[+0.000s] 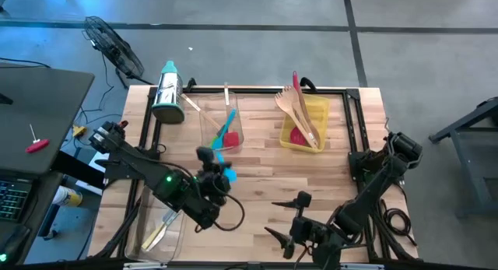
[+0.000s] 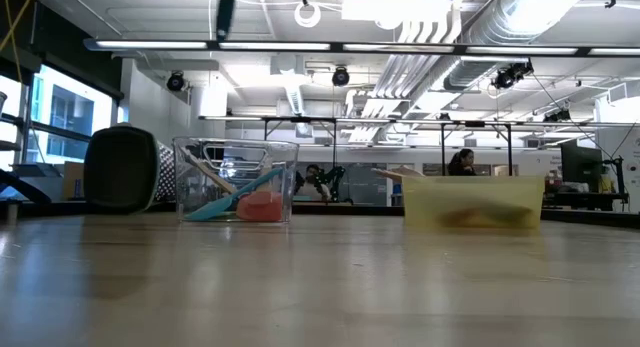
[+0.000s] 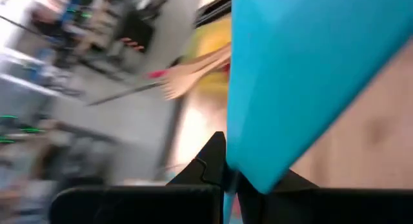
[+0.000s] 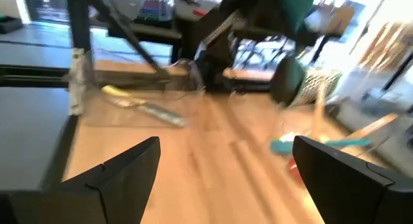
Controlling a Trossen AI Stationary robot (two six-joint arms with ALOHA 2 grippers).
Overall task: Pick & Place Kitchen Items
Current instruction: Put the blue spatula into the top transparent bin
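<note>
My left gripper [image 1: 212,163] hangs over the table's middle, shut on a blue silicone spatula [image 1: 226,173] whose broad blade [image 3: 310,69] fills the left wrist view. Beyond it stands a clear bin [image 1: 222,128] holding a blue spatula, a red one and a wooden utensil. The yellow bin [image 1: 305,124] at the far right holds wooden forks [image 1: 296,106] and a red spatula. My right gripper [image 1: 278,219] is open near the table's near edge and has nothing between its fingers [image 4: 129,162]. My left gripper pinches the blue spatula between its two fingers [image 3: 210,166], at the narrow end of the blade [image 3: 242,175]. The blade sticks out past the fingertips, to the right. The spatula is lifted clear of the table. Its handle shows beyond the fingers.
A steel grater with a teal top [image 1: 167,91] lies at the far left. At the near left, a second clear bin [image 1: 159,223] holds a yellow-handled knife [image 4: 145,104]. Bare wood [image 1: 311,173] lies between the bins and my right gripper. A person [image 2: 462,163] shows in the room behind.
</note>
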